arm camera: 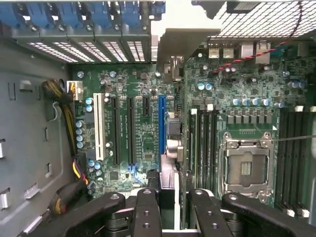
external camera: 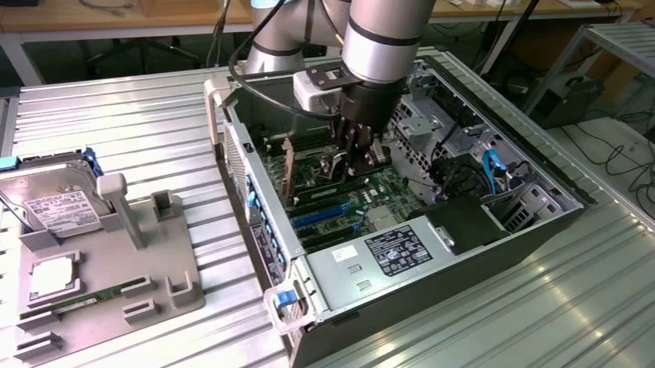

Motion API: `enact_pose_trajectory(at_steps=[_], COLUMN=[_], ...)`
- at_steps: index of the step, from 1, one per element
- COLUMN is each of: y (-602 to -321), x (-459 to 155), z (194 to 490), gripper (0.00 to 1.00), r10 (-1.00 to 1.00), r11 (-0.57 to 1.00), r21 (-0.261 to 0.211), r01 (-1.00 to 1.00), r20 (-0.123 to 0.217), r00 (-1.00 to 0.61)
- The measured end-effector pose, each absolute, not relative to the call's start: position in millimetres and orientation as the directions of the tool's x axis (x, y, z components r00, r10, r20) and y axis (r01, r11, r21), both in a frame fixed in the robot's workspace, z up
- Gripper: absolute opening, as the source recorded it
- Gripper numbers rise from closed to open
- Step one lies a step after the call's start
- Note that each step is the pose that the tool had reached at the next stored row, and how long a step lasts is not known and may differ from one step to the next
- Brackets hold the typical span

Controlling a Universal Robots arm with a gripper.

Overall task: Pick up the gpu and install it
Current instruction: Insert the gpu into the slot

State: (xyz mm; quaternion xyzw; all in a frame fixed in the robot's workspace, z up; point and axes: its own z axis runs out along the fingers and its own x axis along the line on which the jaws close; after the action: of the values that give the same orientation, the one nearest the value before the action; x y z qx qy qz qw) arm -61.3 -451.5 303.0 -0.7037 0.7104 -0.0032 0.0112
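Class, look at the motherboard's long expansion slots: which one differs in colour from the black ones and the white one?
The blue slot, nearest the gpu; the other long slots are black or white.

gpu (arm camera: 168, 143) edge-on between the jaws, standing beside the blue slot (arm camera: 162, 123), motherboard (arm camera: 237, 89) below

Ribbed metal tabletop (external camera: 133, 115), pale and glossy, catching soft reflections toward the exterior view's right. Beyond it a wooden workbench (external camera: 61, 19) on light legs, dark space beneath. At the exterior view's right, a metal-framed rack (external camera: 614, 46) (grey, open-sided) over a light floor (external camera: 614, 146) strewn with black cables (external camera: 624, 157). Even, diffuse light; no hard shadows.
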Motion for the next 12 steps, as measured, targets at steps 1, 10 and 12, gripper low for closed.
enact_pose_trajectory(at_steps=[1, 10, 12], y=[-452, -452, -452], x=[-63, -67, -68], z=[301, 284, 282], gripper=[0.28, 0.28, 0.28], r10=[-1.0, -1.0, -1.0], r11=[0.009, 0.006, 0.005], r21=[-0.02, -0.024, -0.031], r01=[-1.0, -1.0, -1.0], r20=[-0.011, -0.014, -0.014], r00=[-0.009, -0.006, -0.005])
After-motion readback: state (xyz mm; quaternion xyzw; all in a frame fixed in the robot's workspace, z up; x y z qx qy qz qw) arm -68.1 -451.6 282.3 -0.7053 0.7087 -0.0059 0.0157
